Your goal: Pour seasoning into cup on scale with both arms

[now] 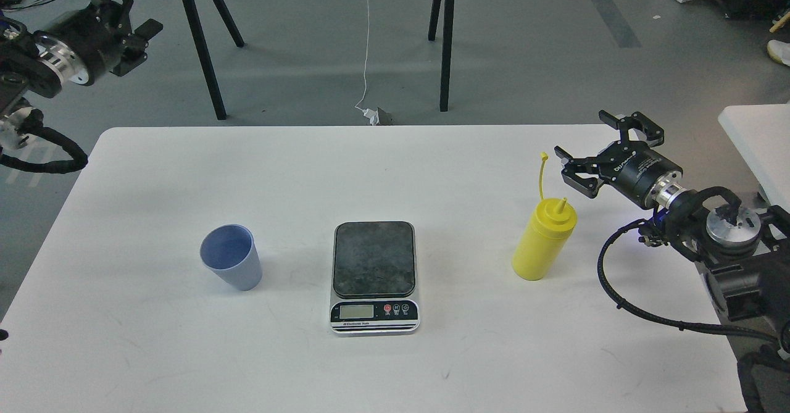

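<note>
The light-blue cup (pixel 231 265) stands upright on the white table (pixel 185 351), left of the scale (pixel 374 276). The scale's dark plate carries nothing. The yellow seasoning bottle (pixel 543 239) stands upright right of the scale, with its nozzle uncapped and its cap strap sticking up. My right gripper (pixel 580 133) is open and empty, just up and right of the bottle's top and apart from it. My left gripper (pixel 126 12) is raised at the far top left, beyond the table, dark and partly cut off by the frame edge.
Black trestle legs (pixel 210 61) stand on the grey floor behind the table. A white cable with a plug (pixel 372 114) lies near the table's far edge. A second white surface (pixel 759 135) sits at the right. My right arm's cable loop (pixel 617 296) hangs over the table's right side.
</note>
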Motion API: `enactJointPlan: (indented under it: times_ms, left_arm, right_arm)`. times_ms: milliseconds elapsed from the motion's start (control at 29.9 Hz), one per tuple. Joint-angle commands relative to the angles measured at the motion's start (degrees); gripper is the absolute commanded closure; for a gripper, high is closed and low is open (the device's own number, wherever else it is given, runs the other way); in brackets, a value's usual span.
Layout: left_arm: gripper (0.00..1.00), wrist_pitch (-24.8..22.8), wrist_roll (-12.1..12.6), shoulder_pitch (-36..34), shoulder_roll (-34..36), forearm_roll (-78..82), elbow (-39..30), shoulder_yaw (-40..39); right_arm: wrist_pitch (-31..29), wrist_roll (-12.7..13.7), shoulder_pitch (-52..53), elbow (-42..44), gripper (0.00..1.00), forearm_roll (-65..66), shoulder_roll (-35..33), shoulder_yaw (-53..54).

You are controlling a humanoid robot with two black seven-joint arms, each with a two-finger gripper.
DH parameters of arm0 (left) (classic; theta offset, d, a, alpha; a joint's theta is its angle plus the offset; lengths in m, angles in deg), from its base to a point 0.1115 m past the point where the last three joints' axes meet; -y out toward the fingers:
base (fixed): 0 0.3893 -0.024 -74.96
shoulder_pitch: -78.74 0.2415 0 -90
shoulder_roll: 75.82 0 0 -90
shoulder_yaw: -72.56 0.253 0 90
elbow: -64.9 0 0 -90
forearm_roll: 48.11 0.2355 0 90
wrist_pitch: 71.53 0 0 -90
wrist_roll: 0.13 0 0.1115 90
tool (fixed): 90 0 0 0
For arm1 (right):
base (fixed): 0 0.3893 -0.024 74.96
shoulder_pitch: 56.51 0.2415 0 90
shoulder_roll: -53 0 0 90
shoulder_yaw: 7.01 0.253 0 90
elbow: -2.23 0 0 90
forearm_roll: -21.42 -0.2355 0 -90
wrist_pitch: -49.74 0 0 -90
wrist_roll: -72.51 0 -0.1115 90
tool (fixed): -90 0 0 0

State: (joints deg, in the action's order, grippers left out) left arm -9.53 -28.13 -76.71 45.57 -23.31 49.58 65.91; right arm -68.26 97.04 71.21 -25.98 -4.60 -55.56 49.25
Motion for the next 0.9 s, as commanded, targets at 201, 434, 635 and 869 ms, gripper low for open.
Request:
enactJointPlan:
  times_ms: [201,434,635,869]
  left_arm:
    - [0.00,0.01,0.00,-6.36,3.68,43.64,-3.83,10.25]
    - [0.00,0.01,0.00,-6.10,11.58,64.90,-24.97,12.53]
    - [0.00,0.01,0.00,-5.75,17.57,74.59,-43.46,12.80]
    - [0.00,0.01,0.00,-1.53,17.57,81.72,-44.62,13.06]
  right_arm:
    - [0.00,-0.01,-0.28,-0.09,0.01,0.00,0.80,-0.10]
    - [0.00,-0.01,-0.19,-0.09,0.01,0.00,0.19,-0.28]
    - [0.00,-0.01,-0.46,0.00,0.01,0.00,0.10,-0.28]
    - [0.00,0.07,-0.55,0.00,0.01,0.00,0.18,-0.28]
